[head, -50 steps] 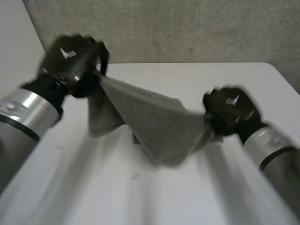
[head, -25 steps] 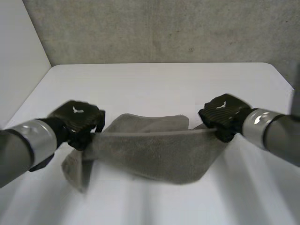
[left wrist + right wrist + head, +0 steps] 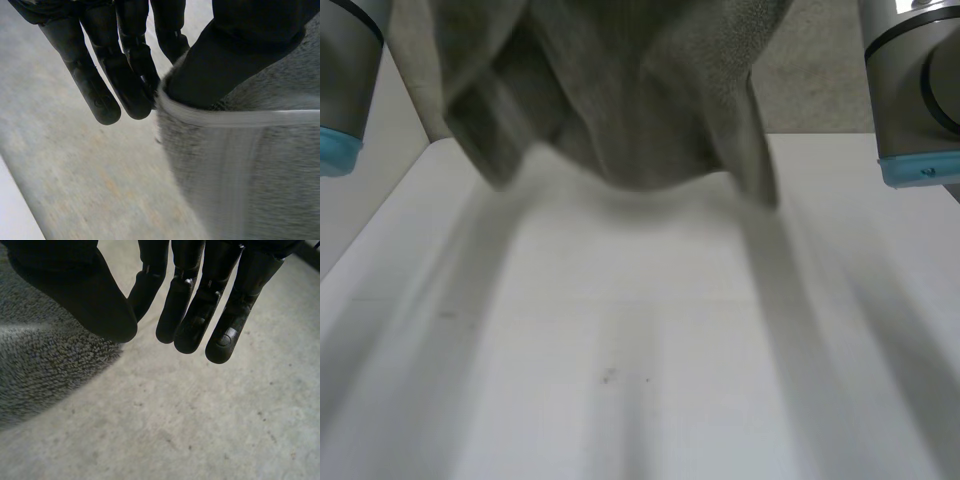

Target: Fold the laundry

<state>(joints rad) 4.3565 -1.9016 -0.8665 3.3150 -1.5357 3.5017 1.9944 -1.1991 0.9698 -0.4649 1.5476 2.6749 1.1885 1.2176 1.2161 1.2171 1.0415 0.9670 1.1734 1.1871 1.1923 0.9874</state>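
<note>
A grey towel (image 3: 620,90) hangs bunched in the air between my two raised arms, its lower folds dangling high above the white table (image 3: 640,350). My left hand (image 3: 125,60) pinches the towel's edge (image 3: 250,175) between its thumb and its straight fingers. My right hand (image 3: 190,305) has its thumb pressed over the other end of the towel (image 3: 40,370), with its fingers held straight beside it. In the head view my left forearm (image 3: 345,70) and right forearm (image 3: 915,90) stand upright at either side of the cloth.
A grey concrete wall (image 3: 820,90) rises behind the table. A pale side wall (image 3: 360,200) borders the table's left edge. Bare white tabletop stretches under the hanging towel.
Both arms have swung up from just above the table and lifted the towel with them. The cloth, stretched low between the hands half a second ago, now hangs high.
</note>
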